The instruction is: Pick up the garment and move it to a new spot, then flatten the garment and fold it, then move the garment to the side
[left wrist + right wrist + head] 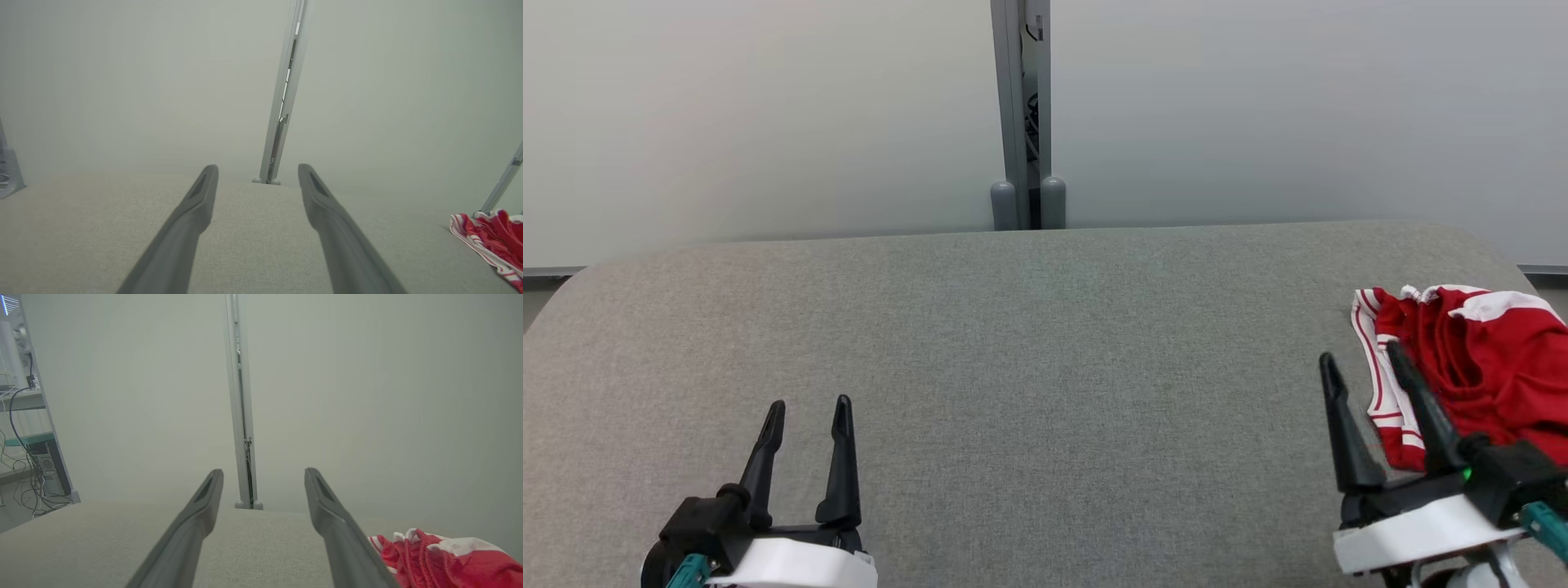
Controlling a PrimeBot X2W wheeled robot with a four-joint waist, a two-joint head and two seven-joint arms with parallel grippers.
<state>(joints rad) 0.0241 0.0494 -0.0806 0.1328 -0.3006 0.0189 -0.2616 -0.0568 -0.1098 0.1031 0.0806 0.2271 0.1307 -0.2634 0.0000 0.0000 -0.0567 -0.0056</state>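
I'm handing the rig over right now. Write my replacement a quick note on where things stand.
Left gripper: jaws open, empty, over the near left of the table.
Right gripper: jaws open, empty, just left of the garment.
The garment is red and white, and lies crumpled at the table's right edge.
Done: nothing visible yet.
Left to do: grasp, move, flatten, fold, set aside.

Head cam sat up high, looking forward and down over the grey table [1045,327]. Both wrist cams rode level, well clear of the tabletop, each peering out along its own fingers [184,228] toward the same upright post [1013,114] at the far edge. All three caught the red garment [1478,359] off to the right.
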